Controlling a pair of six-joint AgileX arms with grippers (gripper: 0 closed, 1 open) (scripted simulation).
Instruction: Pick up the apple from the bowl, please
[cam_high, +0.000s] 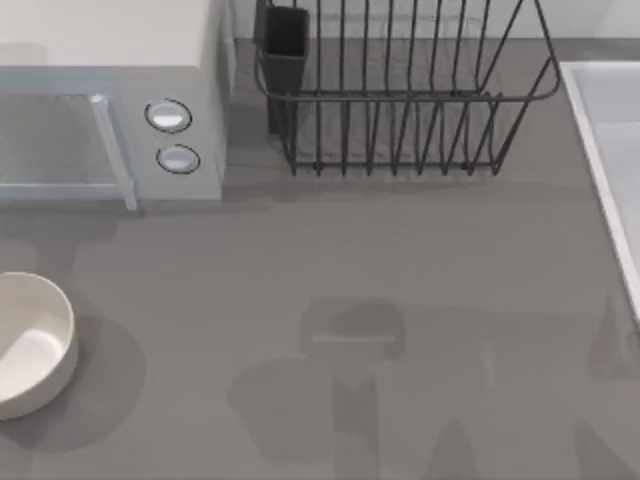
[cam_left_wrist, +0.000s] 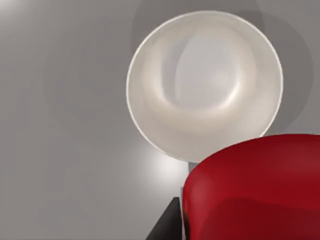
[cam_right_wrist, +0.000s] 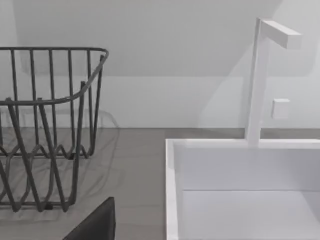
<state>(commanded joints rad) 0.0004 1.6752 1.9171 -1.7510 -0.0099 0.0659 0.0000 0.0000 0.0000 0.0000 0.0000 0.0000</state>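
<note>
The apple (cam_left_wrist: 255, 190) sits huge and close in the left wrist view, right up against the left arm's camera, with the bowl (cam_left_wrist: 205, 85) well below it and bare inside. A dark edge of the left gripper (cam_left_wrist: 167, 225) shows beside the fruit; from how near the apple hangs and how far the bowl lies beneath, I judge the gripper is closed around it and has it lifted clear, though the fingers themselves are hidden behind the red skin. In the top view the bowl (cam_high: 40, 345) stands at the left edge of the grey surface (cam_high: 400, 250).

As for handling: the apple looks glossy and hard, so slippery rather than fragile, and light for a gripper of this kind. Its rounded sides offer no flat faces, and a hold across its widest middle seems safest; a pinch near the top or bottom would risk squirting it out.

The right arm is parked off near the wire dish rack (cam_right_wrist: 50, 130) and white sink (cam_right_wrist: 240, 190); whether its gripper is open cannot be told.
</note>
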